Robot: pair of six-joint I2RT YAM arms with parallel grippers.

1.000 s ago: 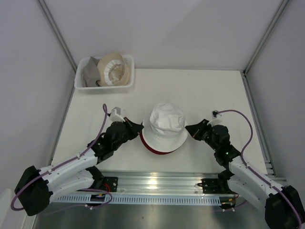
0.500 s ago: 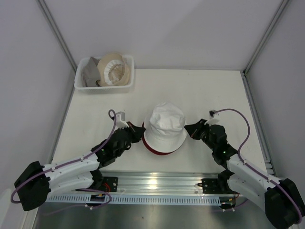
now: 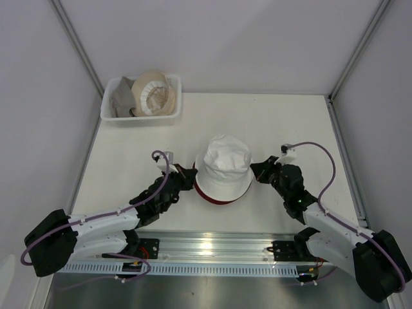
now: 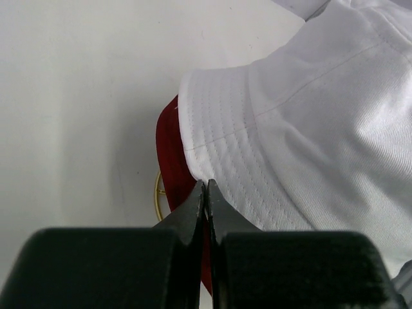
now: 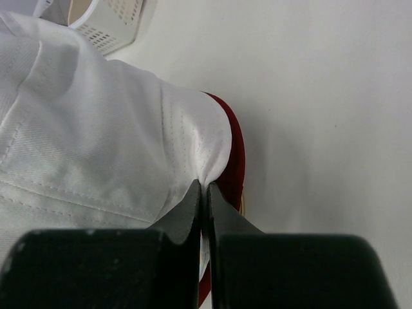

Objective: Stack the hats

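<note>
Mid-table, between the two arms: a white soft fabric bucket hat (image 3: 223, 168), crown up, lying over a dark red fabric bucket hat (image 3: 209, 199) (only a crescent of red brim peeping out along the near and left edges). Nipped at the left side of the white brim by the left gripper (image 3: 191, 174), jaws pressed fully together with the stitched hem caught at their tips. Held likewise at the right side by the right gripper (image 3: 256, 172), fingers closed, cloth puckering where pinched. Both wrists low over the white tabletop (image 3: 296, 129). At the far left corner, well apart from the two hats: a white rectangular plastic mesh basket (image 3: 140, 118), holding a beige fabric bucket hat (image 3: 154, 94) tipped so its inside shows, and just left of it a crumpled grey fabric hat (image 3: 121, 100).
</note>
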